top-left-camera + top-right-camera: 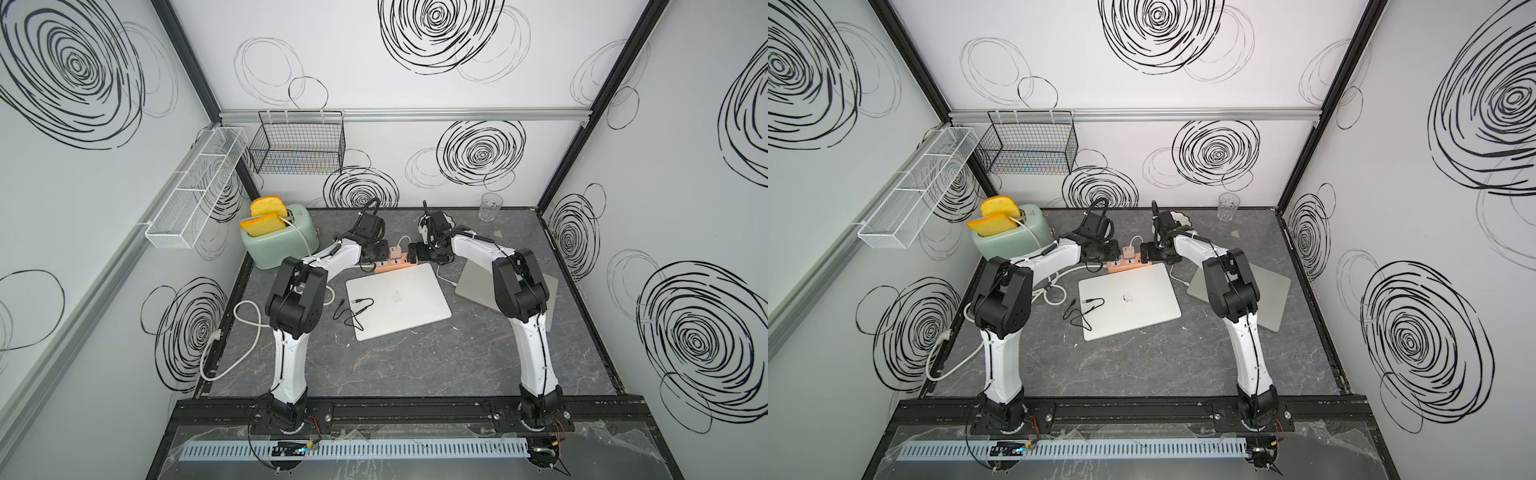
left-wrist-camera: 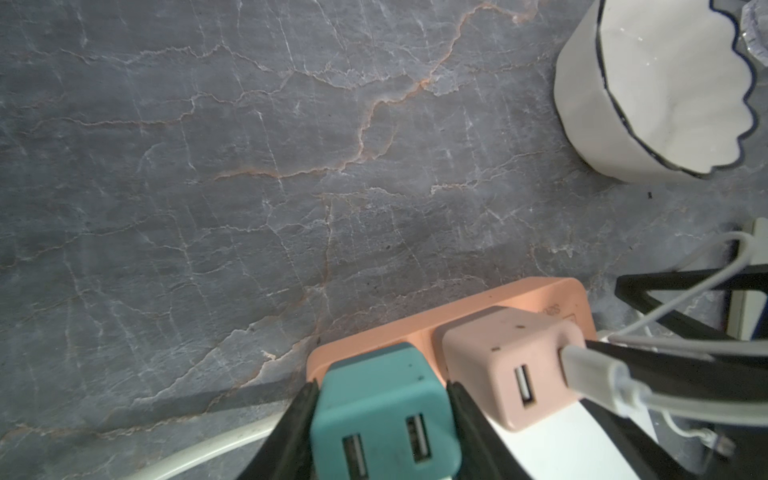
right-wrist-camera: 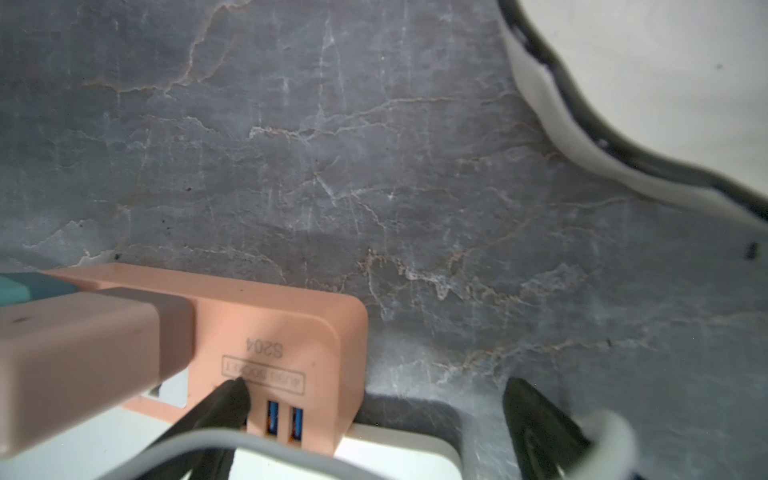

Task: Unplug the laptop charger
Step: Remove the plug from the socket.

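A peach power strip point(image 1: 395, 266) point(image 2: 415, 328) lies on the dark table at the back edge of a closed silver laptop point(image 1: 399, 299). Two cube adapters stand in the strip. The pink charger point(image 2: 507, 365) point(image 1: 395, 251) has a white cable point(image 2: 590, 365) plugged into it, which runs off toward the laptops. My left gripper point(image 2: 382, 390) is shut on the teal adapter point(image 2: 374, 415), one finger on each side. At the strip's USB end my right gripper point(image 3: 376, 388) is open. One of its fingertips point(image 3: 235, 392) rests on the strip point(image 3: 282, 332), while its other finger is over the table.
A white scalloped bowl point(image 2: 648, 91) stands just behind the strip. A second grey laptop point(image 1: 473, 286) lies under the right arm. A mint toaster point(image 1: 278, 241) with bread stands at the back left and a glass point(image 1: 490, 206) at the back right. A loose black cable point(image 1: 355, 307) lies on the silver laptop.
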Robot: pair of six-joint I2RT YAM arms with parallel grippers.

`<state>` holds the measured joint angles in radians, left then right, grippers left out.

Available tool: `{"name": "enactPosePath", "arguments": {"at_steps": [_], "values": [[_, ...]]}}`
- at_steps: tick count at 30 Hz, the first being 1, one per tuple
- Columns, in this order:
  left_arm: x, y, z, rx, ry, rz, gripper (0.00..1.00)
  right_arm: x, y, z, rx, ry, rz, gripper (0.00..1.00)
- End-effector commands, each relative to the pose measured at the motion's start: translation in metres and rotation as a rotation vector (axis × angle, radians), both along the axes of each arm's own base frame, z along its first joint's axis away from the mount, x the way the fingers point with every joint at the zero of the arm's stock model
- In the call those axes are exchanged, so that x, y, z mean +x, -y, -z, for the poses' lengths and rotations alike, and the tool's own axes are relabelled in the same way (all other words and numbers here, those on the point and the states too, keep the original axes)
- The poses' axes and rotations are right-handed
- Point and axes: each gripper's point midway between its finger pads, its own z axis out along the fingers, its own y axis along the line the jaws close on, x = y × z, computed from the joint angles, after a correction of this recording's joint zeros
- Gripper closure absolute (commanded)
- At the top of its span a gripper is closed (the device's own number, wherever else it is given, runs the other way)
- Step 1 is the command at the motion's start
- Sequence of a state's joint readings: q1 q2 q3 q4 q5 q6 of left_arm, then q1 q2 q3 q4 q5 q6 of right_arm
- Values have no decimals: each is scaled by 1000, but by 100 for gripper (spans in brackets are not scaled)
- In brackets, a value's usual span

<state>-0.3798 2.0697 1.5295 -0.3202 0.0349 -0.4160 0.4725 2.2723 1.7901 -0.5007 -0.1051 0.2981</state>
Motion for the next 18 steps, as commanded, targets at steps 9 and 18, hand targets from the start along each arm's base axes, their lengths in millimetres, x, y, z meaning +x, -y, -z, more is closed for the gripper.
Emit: {"name": "enactPosePath", "arguments": {"at_steps": [9, 18], "values": [[-4, 9, -33, -31, 16, 19, 67, -25, 23, 52, -257, -84, -53, 1], [7, 12, -62, -47, 33, 22, 69, -38, 36, 65, -309, -105, -66, 1]]}}
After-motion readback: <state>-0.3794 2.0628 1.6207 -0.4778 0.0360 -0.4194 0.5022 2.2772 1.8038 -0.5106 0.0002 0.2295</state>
